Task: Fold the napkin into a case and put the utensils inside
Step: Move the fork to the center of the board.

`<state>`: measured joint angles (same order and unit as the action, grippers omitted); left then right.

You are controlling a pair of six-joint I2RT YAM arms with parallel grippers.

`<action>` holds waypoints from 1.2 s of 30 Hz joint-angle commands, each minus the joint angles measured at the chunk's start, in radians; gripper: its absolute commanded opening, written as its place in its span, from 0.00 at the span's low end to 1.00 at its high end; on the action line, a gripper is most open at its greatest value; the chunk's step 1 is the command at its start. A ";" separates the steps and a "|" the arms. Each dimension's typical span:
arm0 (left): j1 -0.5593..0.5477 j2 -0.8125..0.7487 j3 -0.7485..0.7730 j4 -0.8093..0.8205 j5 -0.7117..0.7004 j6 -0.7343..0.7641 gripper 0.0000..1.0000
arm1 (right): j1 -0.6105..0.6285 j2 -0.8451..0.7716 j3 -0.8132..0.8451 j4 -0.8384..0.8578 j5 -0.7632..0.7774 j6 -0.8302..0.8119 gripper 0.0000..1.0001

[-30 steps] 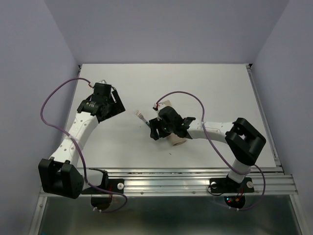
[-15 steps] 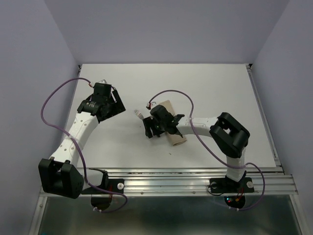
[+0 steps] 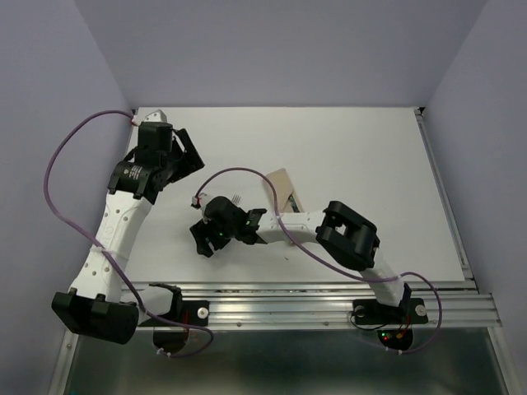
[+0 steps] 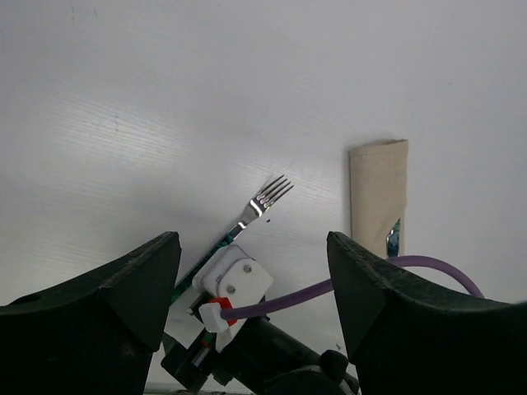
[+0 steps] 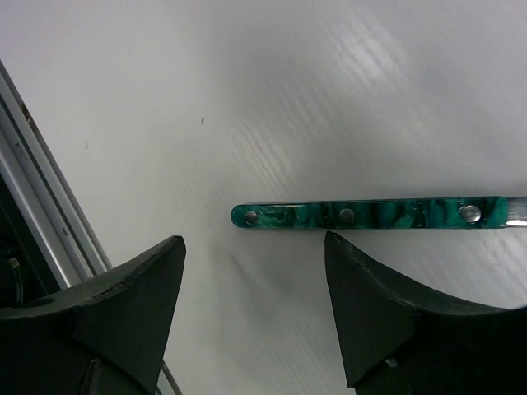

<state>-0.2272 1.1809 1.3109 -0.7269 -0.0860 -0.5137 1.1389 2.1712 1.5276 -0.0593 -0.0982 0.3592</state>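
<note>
Nearest the bases, low in the middle of the top view, the right gripper (image 3: 207,239) hangs close over the white table (image 3: 370,148). Its fingers are spread wide with nothing between them. In its wrist view the marbled green handle of a fork (image 5: 370,215) lies flat on the bare surface just beyond the fingertips, crossing the frame from centre to right edge, and nothing touches it.

A little farther back, right of centre in the top view, the napkin is already folded into a narrow oblong case (image 4: 378,191), lying flat and well apart from the fork's tines. A green sliver (image 4: 394,237) shows at the lower end of the case in the left wrist view. It may be the handle of a utensil already tucked in, though it is too small to be sure.

Farthest away, at the upper left of the top view, the left gripper (image 3: 174,141) is raised, its fingers parted wide and empty.

By this reading the folding is done. The fork is yet to be picked up and slid into the case.
</note>
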 commanded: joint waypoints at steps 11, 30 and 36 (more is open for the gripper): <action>0.035 -0.012 0.165 -0.051 -0.064 0.020 0.82 | -0.071 -0.099 -0.021 0.036 0.152 -0.394 0.75; 0.054 -0.023 0.129 -0.042 -0.031 0.018 0.82 | -0.113 0.070 0.112 0.127 0.307 -0.583 0.77; 0.054 -0.030 0.128 -0.043 -0.024 0.021 0.82 | -0.122 0.150 0.223 0.118 0.364 -0.520 0.78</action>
<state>-0.1810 1.1801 1.4460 -0.7761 -0.1158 -0.5079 1.0264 2.2913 1.6722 0.0086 0.2073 -0.2070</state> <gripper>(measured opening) 0.822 0.774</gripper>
